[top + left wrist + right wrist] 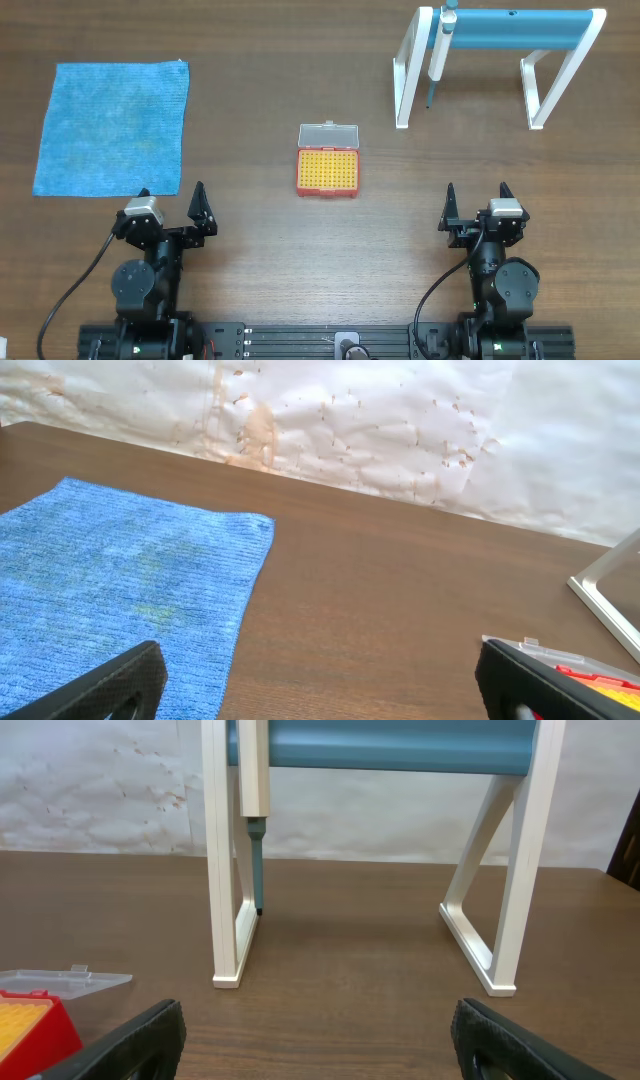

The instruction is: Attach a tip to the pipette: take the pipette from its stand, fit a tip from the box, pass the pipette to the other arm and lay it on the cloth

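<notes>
Pipette (pixel 437 58): hangs upright from the left end of its stand (pixel 505 27), at the table's far right. Its white body lies close against the stand's left white upright and its dark, narrow lower end points down. No gripper touches it.

Stand: a blue crossbar on two white frame legs. In the right wrist view the pipette (pixel 253 805) sits just beside the nearer upright of the stand (pixel 380 742).

Tip box (pixel 327 172): an orange-red base filled with rows of yellow tips, at mid-table between the two arms and well apart from the stand. Its clear lid (pixel 328 133) is swung open on the far side.

Cloth (pixel 112 130): blue, spread flat at the far left with nothing on it.

Left gripper (pixel 171 196): near the table's front edge, just short of the cloth's near right corner. Its fingers are spread wide and grasp nothing. Its wrist view shows the cloth (pixel 100 580) to one side and a corner of the tip box (pixel 590 678) to the other.

Right gripper (pixel 477 193): at the front right, facing the stand, with its fingers parted and empty. Bare brown table (pixel 300 270) lies between it and the stand, and the tip box (pixel 25 1020) sits off to its side.

Backdrop: a creased, stained white sheet (pixel 400 430) behind the table.
</notes>
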